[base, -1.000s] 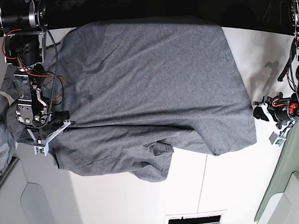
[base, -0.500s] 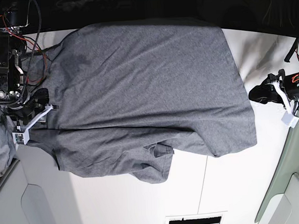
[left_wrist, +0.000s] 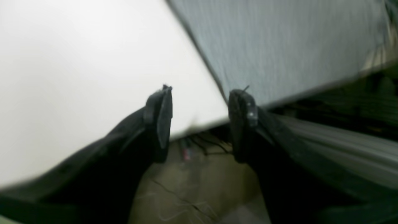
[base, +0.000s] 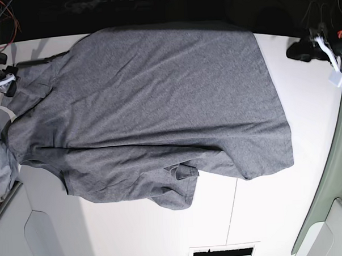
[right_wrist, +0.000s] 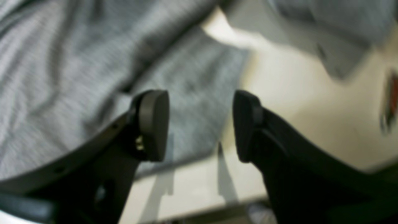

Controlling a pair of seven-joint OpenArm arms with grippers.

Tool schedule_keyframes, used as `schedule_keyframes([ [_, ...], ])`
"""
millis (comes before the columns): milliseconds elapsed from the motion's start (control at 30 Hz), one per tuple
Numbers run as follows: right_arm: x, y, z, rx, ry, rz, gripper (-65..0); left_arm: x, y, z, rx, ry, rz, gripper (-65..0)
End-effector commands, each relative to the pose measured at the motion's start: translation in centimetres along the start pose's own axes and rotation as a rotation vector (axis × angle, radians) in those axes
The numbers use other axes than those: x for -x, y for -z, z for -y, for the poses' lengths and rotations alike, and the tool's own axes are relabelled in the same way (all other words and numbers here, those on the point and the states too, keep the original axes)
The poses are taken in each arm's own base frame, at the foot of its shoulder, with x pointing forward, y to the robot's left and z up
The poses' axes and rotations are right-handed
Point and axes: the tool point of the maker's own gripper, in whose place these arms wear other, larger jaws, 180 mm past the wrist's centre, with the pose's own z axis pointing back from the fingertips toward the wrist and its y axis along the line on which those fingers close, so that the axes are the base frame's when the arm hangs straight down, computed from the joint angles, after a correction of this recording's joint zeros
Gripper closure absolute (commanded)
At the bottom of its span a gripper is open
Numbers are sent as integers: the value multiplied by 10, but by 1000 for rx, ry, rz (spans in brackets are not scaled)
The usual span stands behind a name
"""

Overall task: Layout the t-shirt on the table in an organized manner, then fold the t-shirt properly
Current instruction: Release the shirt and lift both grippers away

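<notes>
White table [base: 265, 214] with thin dark seam, dark background beyond far edge. T-shirt [base: 158, 106] spread flat, long axis left-right in base view, lower edge rumpled and folded. Wrist and base views show jaws: left gripper [left_wrist: 199, 121] and right gripper [right_wrist: 200, 124] both spread apart, empty, above table edge.

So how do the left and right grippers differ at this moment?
The left gripper hangs just inside the table edge, beside the t-shirt; the right gripper hovers over the shirt's edge. In the base view they sit at opposite far corners. Both have open fingers holding nothing.
</notes>
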Motion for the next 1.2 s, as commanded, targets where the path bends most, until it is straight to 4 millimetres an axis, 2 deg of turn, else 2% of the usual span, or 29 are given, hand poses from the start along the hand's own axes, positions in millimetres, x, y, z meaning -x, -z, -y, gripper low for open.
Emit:
schedule_keyframes([
  [0, -19, -5, 3, -13, -9, 55, -330, -8, -6, 3, 14, 10, 34, -317],
  [133, 1, -9, 16, 2, 0, 4, -330, 29, 3, 21, 53, -52, 1, -317],
  [300, 17, -11, 19, -5, -9, -35, -330, 69, 12, 38, 86, -141, -29, -317],
  [467, 27, -11, 23, 2, -5, -60, -330, 102, 22, 41, 42, -161, -79, -317],
  [667, 47, -2, 33, 13, 47, -88, -331, 101, 36, 29, -71, -57, -17, -317],
  [800, 57, 3, 36, 4, 83, -96, -331, 100, 51, 40, -52, 6, -8, -317],
  [933, 50, 6, 30, -26, 99, -78, -330, 91, 62, 48, -25, 40, -9, -317],
  [1033, 43, 8, 29, -28, 97, -64, -330, 77, 56, 37, -56, 41, 27, -317],
  [1167, 29, 9, 30, -31, 90, -43, -330, 64, 38, 24, -89, -1, 57, -317],
])
